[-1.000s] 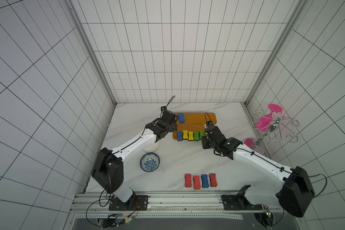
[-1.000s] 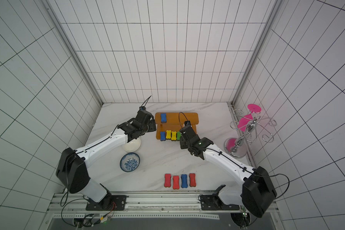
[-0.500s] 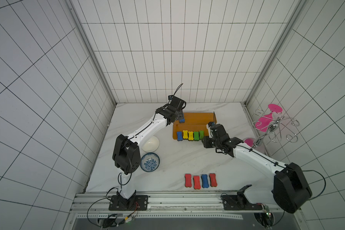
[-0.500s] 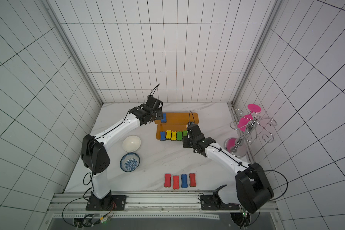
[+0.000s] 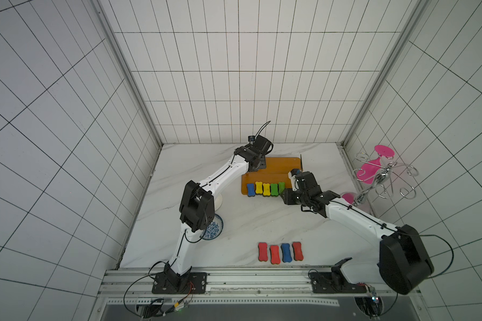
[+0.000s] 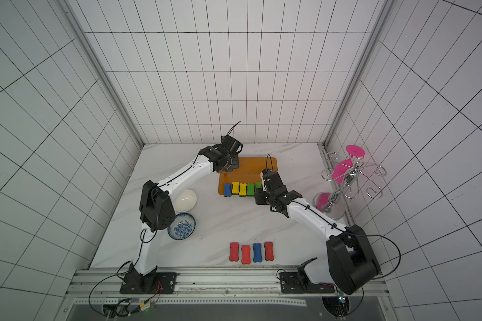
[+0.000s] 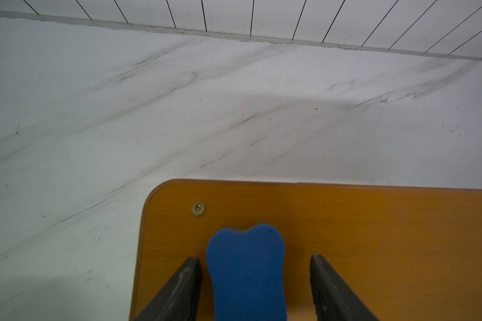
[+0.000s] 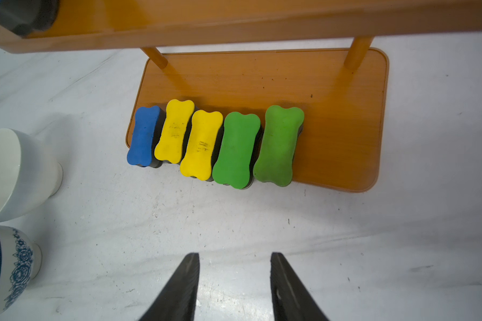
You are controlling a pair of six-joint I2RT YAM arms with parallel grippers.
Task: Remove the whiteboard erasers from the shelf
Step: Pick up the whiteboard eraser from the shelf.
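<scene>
Left gripper (image 7: 254,259) jaws part-open, straddling the blue eraser (image 7: 245,244) on the shelf (image 7: 373,236) top board, gaps both sides, no grip. Right gripper (image 8: 234,254) part-open, empty, over the table (image 8: 262,222) before the lower-board row of five erasers (image 8: 202,144). Four more erasers (image 5: 286,253) on the table.

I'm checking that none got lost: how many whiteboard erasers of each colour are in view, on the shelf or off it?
Blue erasers: 3
Red erasers: 3
Yellow erasers: 2
Green erasers: 2
Total: 10
</scene>
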